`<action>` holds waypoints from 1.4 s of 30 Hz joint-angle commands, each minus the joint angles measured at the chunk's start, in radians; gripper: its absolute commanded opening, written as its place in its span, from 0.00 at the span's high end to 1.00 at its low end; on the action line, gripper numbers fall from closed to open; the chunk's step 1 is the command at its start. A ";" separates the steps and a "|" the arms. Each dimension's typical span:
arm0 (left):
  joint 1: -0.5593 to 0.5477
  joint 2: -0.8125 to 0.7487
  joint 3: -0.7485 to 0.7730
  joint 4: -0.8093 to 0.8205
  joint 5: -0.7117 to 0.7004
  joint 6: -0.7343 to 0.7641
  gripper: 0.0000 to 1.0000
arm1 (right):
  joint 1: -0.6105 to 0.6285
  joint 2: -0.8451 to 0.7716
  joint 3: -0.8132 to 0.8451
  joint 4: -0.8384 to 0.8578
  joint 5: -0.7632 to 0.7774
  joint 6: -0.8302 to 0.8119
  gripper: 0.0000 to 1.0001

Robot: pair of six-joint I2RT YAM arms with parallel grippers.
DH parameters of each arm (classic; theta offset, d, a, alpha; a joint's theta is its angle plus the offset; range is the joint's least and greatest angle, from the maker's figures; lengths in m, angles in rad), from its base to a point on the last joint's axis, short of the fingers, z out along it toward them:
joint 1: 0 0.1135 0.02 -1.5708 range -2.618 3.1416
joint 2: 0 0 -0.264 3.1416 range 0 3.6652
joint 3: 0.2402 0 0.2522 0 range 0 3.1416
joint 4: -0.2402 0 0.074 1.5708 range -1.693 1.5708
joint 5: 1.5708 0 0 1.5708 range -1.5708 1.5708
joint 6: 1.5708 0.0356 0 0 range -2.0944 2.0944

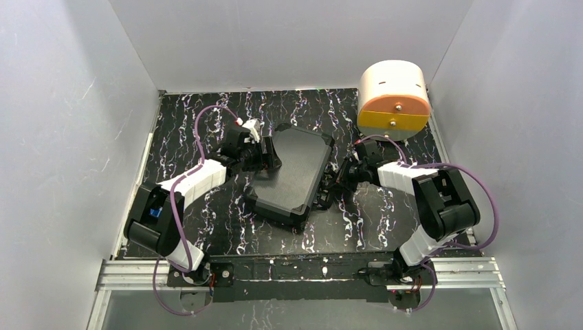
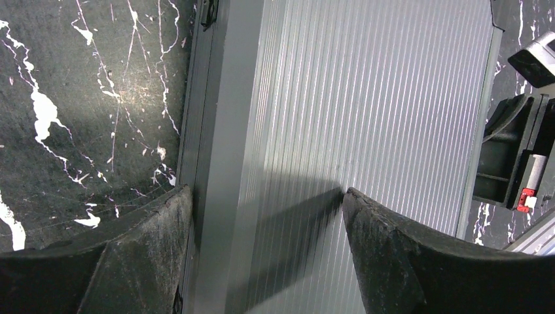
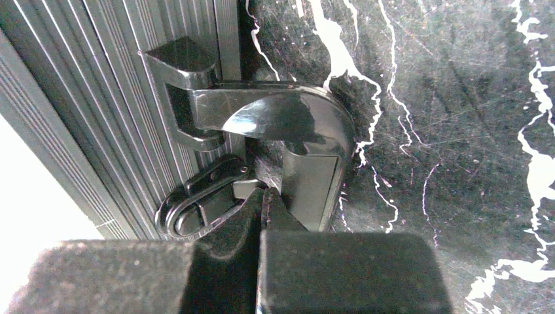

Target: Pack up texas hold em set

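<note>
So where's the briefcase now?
Top view: the briefcase lies closed mid-table, left fingers at its left edge, right fingers at its handle side, white-and-orange cylinder behind it.

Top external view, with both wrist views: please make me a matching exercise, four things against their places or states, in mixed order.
Things:
1. briefcase
2. left gripper
3. right gripper
4. white-and-orange box

Places or states:
a. shut, tips at a latch
b. far right corner of the table
c. closed, lying mid-table
d. spread wide, gripping the briefcase's left edge

Pairs: 1-c, 2-d, 3-a, 4-b.
</note>
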 commanded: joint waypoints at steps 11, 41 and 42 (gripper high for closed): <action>-0.080 0.052 -0.142 -0.144 0.126 -0.040 0.30 | 0.100 0.110 0.016 0.141 0.092 0.047 0.96; -0.026 -0.545 0.253 -0.560 -0.602 0.170 0.02 | -0.031 -0.884 0.183 -0.488 0.851 -0.338 0.35; -0.027 -0.575 0.267 -0.600 -0.648 0.179 0.02 | -0.031 -0.893 0.211 -0.507 0.873 -0.356 0.28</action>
